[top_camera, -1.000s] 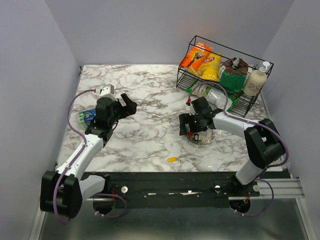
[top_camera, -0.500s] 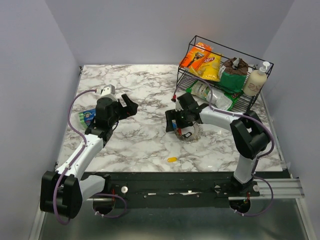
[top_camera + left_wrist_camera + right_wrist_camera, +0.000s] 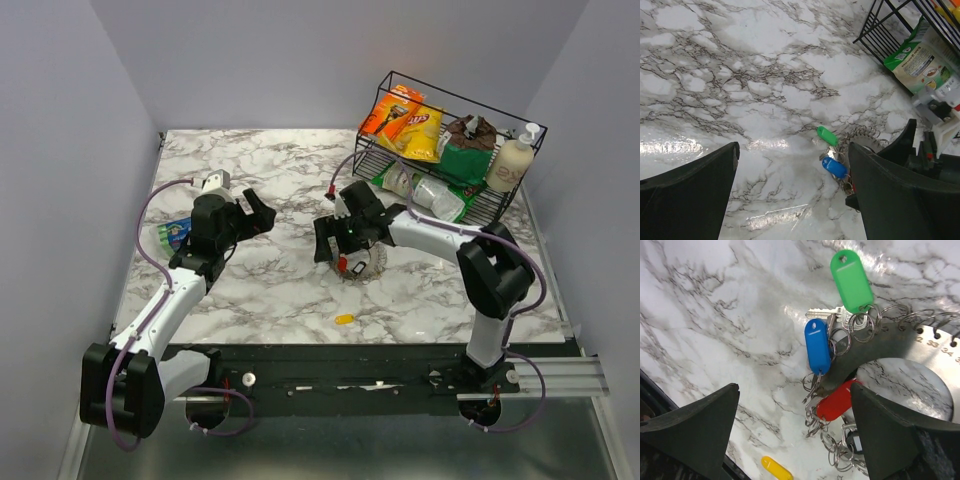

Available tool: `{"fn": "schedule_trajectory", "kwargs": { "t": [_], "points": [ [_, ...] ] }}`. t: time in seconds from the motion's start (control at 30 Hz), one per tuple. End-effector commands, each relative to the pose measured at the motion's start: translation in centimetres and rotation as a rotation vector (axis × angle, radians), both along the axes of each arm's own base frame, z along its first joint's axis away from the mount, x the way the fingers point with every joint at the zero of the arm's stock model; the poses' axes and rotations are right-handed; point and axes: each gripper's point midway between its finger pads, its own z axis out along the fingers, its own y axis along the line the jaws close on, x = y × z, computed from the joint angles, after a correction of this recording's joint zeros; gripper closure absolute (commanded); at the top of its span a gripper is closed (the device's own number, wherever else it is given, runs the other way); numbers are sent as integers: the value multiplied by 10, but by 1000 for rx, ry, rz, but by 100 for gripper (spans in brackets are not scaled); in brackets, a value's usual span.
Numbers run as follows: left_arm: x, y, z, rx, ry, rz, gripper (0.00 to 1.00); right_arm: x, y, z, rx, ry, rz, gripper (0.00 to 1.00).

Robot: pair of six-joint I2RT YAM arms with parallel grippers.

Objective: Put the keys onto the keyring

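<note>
- My fingers (image 3: 690,432) are black.
- Tags: green (image 3: 851,281), blue (image 3: 817,346), red (image 3: 839,400), yellow (image 3: 776,468).
- Keyring (image 3: 935,347) silvery.
- Table (image 3: 715,315) white marble, grey-veined.

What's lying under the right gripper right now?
Under the right gripper, open, lie the green tag, blue tag and red tag with their small rings, on the numbered keyring. A yellow tag lies apart. The right finger covers part of the keyring.

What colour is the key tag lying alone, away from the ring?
Yellow tag; the right wrist view shows it best.
</note>
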Motion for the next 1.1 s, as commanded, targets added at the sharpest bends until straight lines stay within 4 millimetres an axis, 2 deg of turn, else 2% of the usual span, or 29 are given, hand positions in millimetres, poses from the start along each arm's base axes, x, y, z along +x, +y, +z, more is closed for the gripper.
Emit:
{"fn": "schedule_trajectory", "kwargs": {
  "t": [0.0,0.07,0.17,0.2,0.27,0.3,0.33,0.4,0.43,0.47,0.5,0.53,0.57,0.6,0.63,0.7,0.83,0.93,0.97,1.03,1.07],
  "points": [
    [-2,-11,10,-34,-18,-50,1,8,-7,48,44,-138,-41,0],
    [-1,-14,8,-50,-16,-61,1,11,-12,67,60,-191,-64,0],
    [-3,-18,6,-63,-9,-81,1,14,-27,71,39,-228,-109,0],
    [-3,-18,5,-65,-7,-82,1,18,-36,78,40,-248,-142,0],
    [-4,-19,5,-64,-7,-91,1,19,-51,74,26,-242,-189,0],
    [-4,-20,5,-59,-8,-103,1,24,-63,79,32,-249,-238,0],
    [-5,-21,4,-55,-5,-108,1,23,-73,71,20,-237,-260,0],
    [-7,-22,6,-55,-5,-119,1,27,-94,67,27,-217,-316,0],
    [-7,-22,5,-53,-3,-123,1,28,-102,71,42,-222,-337,0],
    [-8,-23,6,-51,-6,-129,1,22,-114,62,33,-196,-355,0],
    [-8,-23,6,-49,-8,-133,1,26,-129,60,42,-183,-393,0],
    [-9,-24,6,-50,-10,-141,1,26,-139,67,61,-200,-415,0],
    [-9,-25,5,-48,-9,-146,1,19,-149,56,48,-177,-433,0],
    [-10,-25,2,-48,-5,-154,1,22,-163,55,44,-180,-474,0],
    [-11,-29,2,-53,-6,-180,1,20,-168,54,44,-182,-484,0],
    [-12,-33,-5,-58,13,-197,1,14,-176,54,38,-191,-497,0],
    [-12,-48,-13,-95,40,-263,1,4,-175,47,50,-163,-492,0],
    [-12,-65,-21,-103,77,-300,1,0,-170,39,62,-129,-476,0],
    [-11,-70,-29,-99,105,-307,1,-1,-169,39,66,-122,-471,0],
    [-11,-87,-28,-92,122,-349,1,-2,-165,37,78,-113,-446,0],
    [-10,-93,-37,-82,148,-360,1,-2,-163,35,80,-108,-437,0]
  ]
}}
